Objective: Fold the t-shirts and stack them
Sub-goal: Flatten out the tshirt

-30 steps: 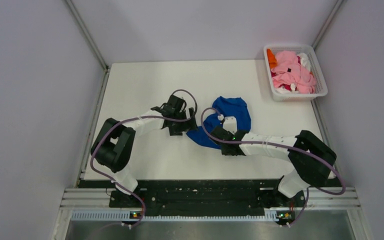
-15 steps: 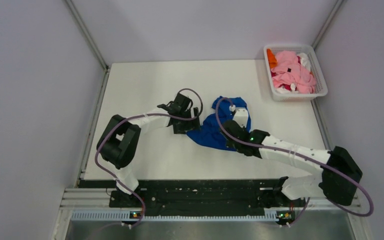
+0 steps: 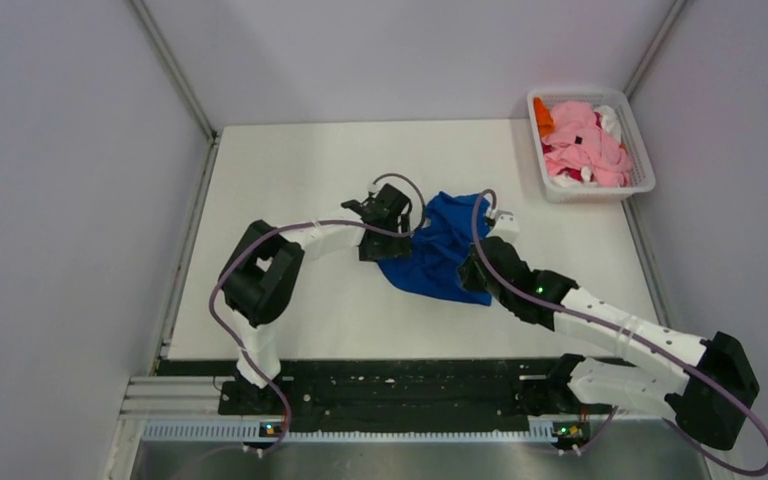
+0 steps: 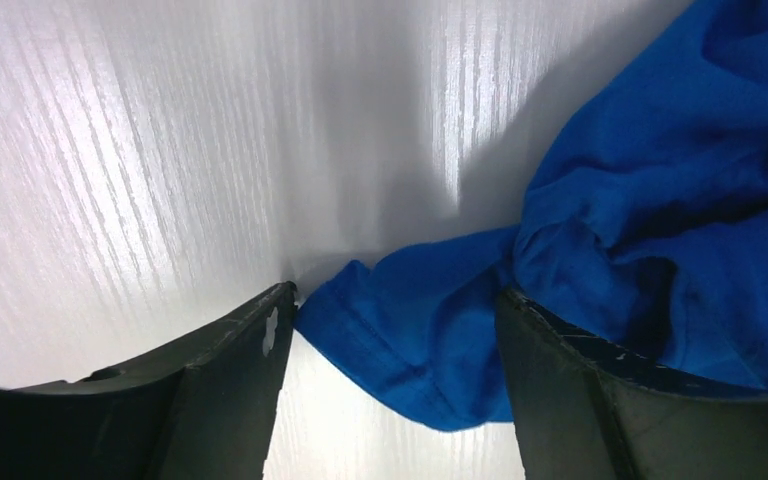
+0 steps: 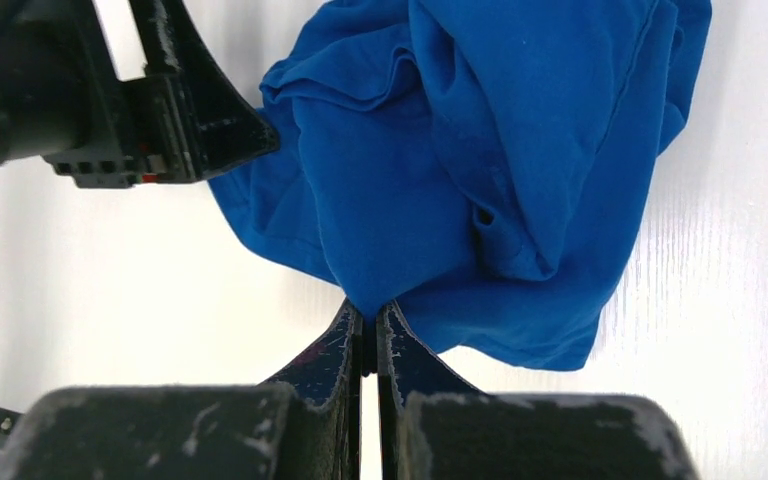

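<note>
The right jaws pinch the crumpled blue t-shirt (image 5: 480, 150).

A crumpled blue t-shirt (image 4: 660, 180) is seen on a white wood-grain table (image 4: 110, 150), which is left bare to the t-shirt's left. The left gripper (image 4: 395, 300) is held spread wide, its dark fingers (image 4: 230, 380) set either side of the t-shirt's lower corner.

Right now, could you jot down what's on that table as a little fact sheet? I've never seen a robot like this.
blue shirt: crumpled mid-table, not yet folded
left fingers: open, an edge of the blue shirt between them
right fingers: shut, pinching a fold of the blue shirt
basket: far right corner of the table, heaped with mostly pink clothes
folded stack: none in view
</note>
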Motion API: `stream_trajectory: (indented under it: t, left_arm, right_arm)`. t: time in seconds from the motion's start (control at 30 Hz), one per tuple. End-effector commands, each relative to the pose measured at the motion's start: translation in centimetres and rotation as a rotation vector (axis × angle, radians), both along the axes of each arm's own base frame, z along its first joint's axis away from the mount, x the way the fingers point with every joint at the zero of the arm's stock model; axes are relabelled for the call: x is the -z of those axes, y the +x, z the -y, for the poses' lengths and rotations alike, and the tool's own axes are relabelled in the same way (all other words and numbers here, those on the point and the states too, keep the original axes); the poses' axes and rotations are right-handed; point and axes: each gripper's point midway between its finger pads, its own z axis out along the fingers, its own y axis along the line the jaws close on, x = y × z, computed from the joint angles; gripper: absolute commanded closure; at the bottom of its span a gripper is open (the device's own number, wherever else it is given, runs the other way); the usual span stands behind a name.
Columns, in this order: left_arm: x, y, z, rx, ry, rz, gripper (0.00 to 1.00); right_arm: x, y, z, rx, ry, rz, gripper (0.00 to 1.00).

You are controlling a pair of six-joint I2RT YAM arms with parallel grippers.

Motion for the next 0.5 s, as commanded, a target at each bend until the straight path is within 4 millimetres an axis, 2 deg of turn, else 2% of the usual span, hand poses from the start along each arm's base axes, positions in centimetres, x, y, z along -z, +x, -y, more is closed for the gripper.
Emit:
stream_trajectory:
  t: [0.0, 0.13, 0.17, 0.23, 0.3, 0.37, 0.47]
  left_arm:
    - [2.4, -1.0, -1.9, -0.022, 0.200, -0.040, 0.30]
    - [3.3, -1.2, -2.3, -0.051, 0.225, -0.059, 0.56]
    - [3.4, -1.1, -2.4, -0.055, 0.231, -0.057, 0.66]
    - [3.1, -0.8, -2.8, -0.076, 0.256, -0.042, 0.97]
    - [2.0, -0.2, -3.6, -0.106, 0.287, -0.006, 1.00]
    - [-0.1, 0.5, -4.6, -0.146, 0.313, 0.062, 1.00]
    - [-4.6, 1.1, -6.7, -0.211, 0.311, 0.187, 1.00]
  right_arm:
    - [-2.1, 0.7, -0.3, -0.003, 0.066, 0.059, 1.00]
    - [-2.3, 0.8, 0.2, 0.007, 0.068, 0.072, 1.00]
    - [-2.3, 0.9, 0.4, 0.014, 0.068, 0.073, 1.00]
    - [-2.3, 1.2, 1.0, 0.035, 0.066, 0.077, 1.00]
    - [-2.3, 1.7, 2.3, 0.079, 0.058, 0.076, 1.00]
    - [-2.6, 2.3, 4.0, 0.144, 0.048, 0.080, 1.00]
    - [-3.7, 2.9, 7.5, 0.278, 0.031, 0.098, 1.00]
